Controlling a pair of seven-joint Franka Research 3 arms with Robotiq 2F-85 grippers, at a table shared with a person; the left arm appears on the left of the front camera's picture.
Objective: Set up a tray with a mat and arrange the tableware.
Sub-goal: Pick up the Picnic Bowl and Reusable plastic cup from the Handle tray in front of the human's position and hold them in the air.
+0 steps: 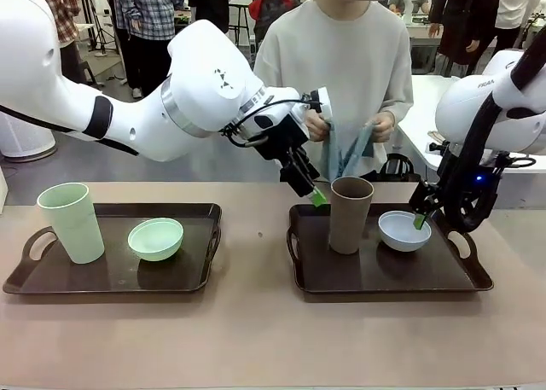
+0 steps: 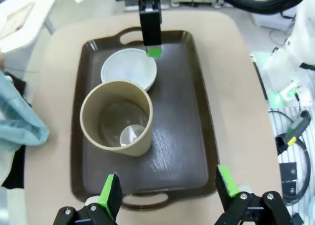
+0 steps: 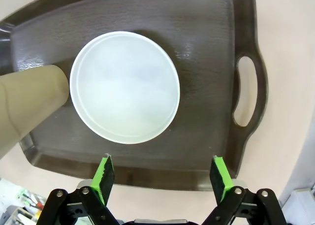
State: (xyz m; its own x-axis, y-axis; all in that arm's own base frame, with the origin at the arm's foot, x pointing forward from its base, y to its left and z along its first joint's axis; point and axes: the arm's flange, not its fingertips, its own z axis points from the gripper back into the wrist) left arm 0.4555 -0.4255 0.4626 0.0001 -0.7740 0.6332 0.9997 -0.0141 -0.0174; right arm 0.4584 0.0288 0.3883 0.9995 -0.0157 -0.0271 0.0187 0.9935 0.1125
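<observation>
The right dark brown tray point(image 1: 384, 275) carries the tall brown cup point(image 1: 351, 213) and the small white bowl point(image 1: 404, 230). My left gripper point(image 1: 314, 194) reaches across the middle and hovers open over that tray's near-left end; its wrist view looks down into the brown cup point(image 2: 118, 117), with the white bowl point(image 2: 129, 70) beyond it. My right gripper point(image 1: 421, 219) hangs open just beside the white bowl point(image 3: 124, 86), holding nothing. The left tray point(image 1: 111, 275) bears the pale green cup point(image 1: 72, 222) and the pale green bowl point(image 1: 156, 238). The person holds a folded teal mat point(image 1: 345, 151) at the far side.
The tan table point(image 1: 256, 339) has bare room in front of and between the two trays. Each tray has handle cut-outs at its ends point(image 3: 243, 92). A white table point(image 1: 426, 108) stands at the back right, and other people stand farther behind.
</observation>
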